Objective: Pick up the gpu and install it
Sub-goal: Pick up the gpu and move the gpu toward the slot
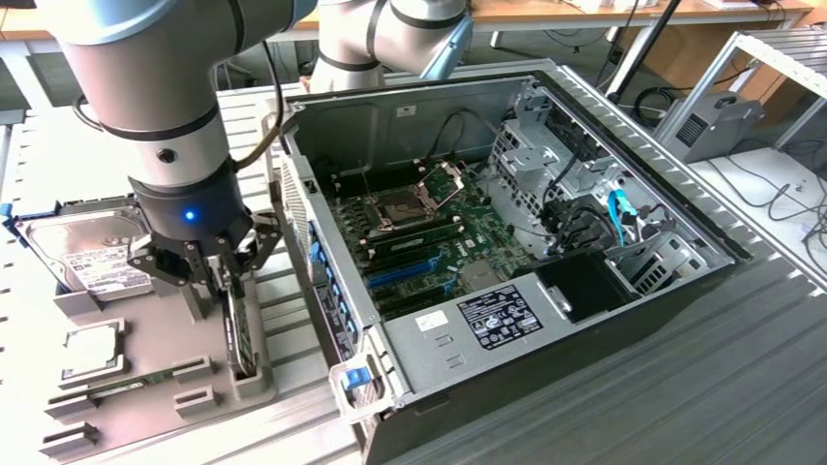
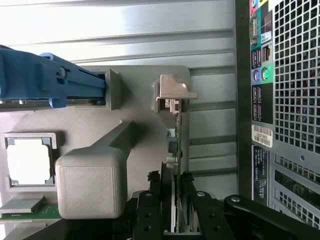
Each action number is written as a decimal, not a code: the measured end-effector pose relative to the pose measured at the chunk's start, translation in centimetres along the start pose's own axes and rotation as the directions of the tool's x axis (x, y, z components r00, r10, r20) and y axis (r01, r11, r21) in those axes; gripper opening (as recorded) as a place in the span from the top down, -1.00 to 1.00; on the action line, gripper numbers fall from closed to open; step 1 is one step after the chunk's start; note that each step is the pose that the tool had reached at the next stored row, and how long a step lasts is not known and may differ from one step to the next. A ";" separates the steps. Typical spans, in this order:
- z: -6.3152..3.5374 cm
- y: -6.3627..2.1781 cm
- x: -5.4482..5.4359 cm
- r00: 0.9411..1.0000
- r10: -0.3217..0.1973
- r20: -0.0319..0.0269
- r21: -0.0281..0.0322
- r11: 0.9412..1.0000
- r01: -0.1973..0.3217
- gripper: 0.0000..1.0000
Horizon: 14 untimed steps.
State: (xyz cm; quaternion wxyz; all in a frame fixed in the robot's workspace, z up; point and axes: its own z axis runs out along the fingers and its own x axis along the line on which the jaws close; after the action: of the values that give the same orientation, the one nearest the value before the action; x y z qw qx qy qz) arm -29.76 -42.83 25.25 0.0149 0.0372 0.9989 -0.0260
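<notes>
gpu (image 1: 240, 334) stands on edge in a slot of the grey fixture tray (image 1: 149, 334), directly under the hand and not lifted out. gripper (image 1: 223, 283) is down over the card's top edge with one finger on each face. In the wrist view the black fingers (image 2: 159, 200) sit snug against both sides of the card (image 2: 177, 135), so it reads as closed on the gpu. The card's silver end bracket (image 2: 172, 91) is at the end farthest from the hand, beside a grey post of the tray.

Around the hand:
- Open PC case (image 1: 672, 291) lies on its side just beside the hand. Its rear panel with mesh and ports (image 2: 295, 100) is close alongside the gripped card.
- Inside the case, well away from the hand: motherboard with the CPU socket (image 1: 407, 205), blue expansion slots (image 1: 403, 271) and the labelled power supply (image 1: 498, 318).
- On the side of the hand away from the case: hard drive (image 1: 88, 250) in a blue carrier, held upright in the tray.
- Same side, lower on the tray: CPU (image 1: 93, 351) in its square pocket, and the narrow green memory stick (image 1: 136, 380) next to it.
- Tray and case both rest on a ribbed metal table (image 1: 723, 387).
</notes>
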 end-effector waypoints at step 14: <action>-0.33 -0.02 0.0 1.000 0.000 0.000 0.000 1.000 0.000 0.42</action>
State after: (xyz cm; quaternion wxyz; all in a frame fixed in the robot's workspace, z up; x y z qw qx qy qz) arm -29.76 -42.83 25.58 0.0148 0.0372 0.9989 -0.0261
